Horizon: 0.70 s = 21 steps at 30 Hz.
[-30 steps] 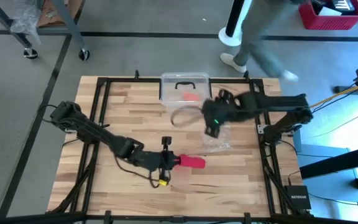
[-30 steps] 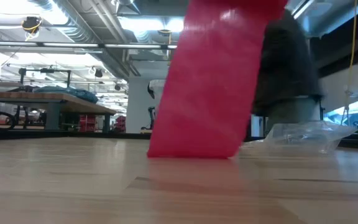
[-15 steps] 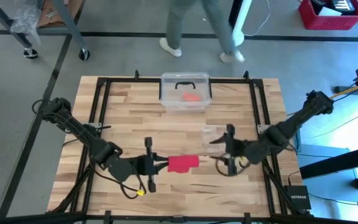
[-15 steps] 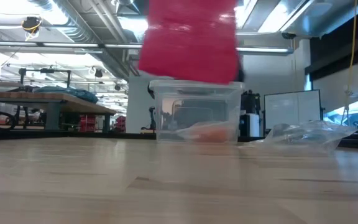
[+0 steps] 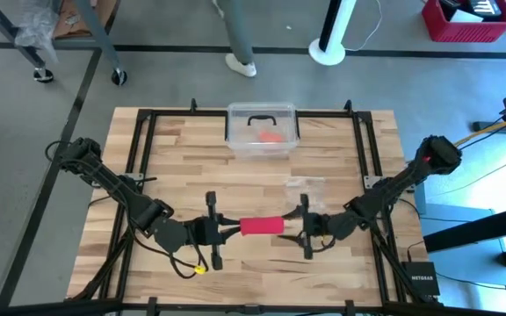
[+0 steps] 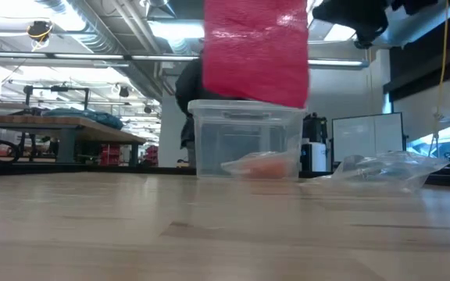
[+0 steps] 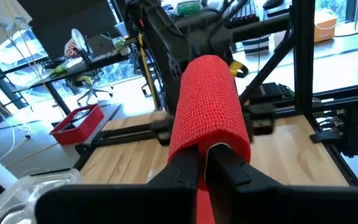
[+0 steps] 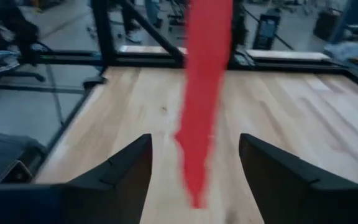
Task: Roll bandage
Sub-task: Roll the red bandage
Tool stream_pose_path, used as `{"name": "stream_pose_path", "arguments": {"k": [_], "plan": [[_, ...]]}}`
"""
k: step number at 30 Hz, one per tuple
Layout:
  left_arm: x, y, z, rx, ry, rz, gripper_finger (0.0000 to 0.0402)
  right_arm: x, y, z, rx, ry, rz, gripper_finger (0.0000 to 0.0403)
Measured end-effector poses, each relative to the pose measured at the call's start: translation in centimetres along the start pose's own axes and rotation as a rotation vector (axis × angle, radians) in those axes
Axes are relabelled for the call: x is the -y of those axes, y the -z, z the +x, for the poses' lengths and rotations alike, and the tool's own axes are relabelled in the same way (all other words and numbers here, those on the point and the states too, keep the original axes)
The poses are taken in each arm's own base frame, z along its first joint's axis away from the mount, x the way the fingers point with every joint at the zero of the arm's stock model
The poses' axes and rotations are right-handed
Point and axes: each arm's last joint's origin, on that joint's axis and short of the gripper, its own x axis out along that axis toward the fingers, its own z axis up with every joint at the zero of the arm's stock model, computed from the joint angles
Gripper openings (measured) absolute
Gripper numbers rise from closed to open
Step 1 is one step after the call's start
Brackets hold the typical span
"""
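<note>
The red bandage is held in the air over the near middle of the table. It hangs down from my left gripper and shows high above the tabletop in the low view. My left gripper is shut on its upper end. My right gripper is open at its lower end. In the right wrist view its fingers stand wide on either side of the bandage's tip without touching it. My left gripper pinches the bandage's upper end between its two fingers. The fingers come level from the table's left. The bandage is lifted clear of the table and hangs down from the fingertips toward the right gripper.
A clear plastic box with an orange-red lump inside stands at the far middle. A crinkly clear plastic bag lies right of centre, just beyond the right gripper. A person's legs show on the floor past the far edge.
My left gripper has lifted the bandage, whose lower end stood on the table a second ago, clear of the wood. My right gripper has come from near the clear box toward the near edge, down to the bandage's lower end.
</note>
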Motion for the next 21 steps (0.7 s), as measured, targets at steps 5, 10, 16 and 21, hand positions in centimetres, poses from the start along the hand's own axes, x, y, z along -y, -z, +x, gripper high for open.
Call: {"name": "stream_pose_path", "arguments": {"k": [5,10,16,21], "plan": [[0.0,-0.6,-0.1,0.049,-0.004,-0.034,0.0004,-0.4,1.4,2.1,0.045,0.046,-0.046,0.0213],[0.1,-1.1,-0.3,0.084,-0.002,-0.016,0.0004,0.0,1.5,3.1,0.097,0.046,-0.017,0.0195],[0.0,-1.4,-0.4,0.11,-0.011,-0.002,0.0004,-0.4,1.4,3.6,0.1,0.002,-0.05,0.0148],[0.0,-1.5,-0.4,0.115,-0.011,0.006,0.0004,-0.7,1.2,4.0,0.089,-0.026,-0.097,0.003]]}}
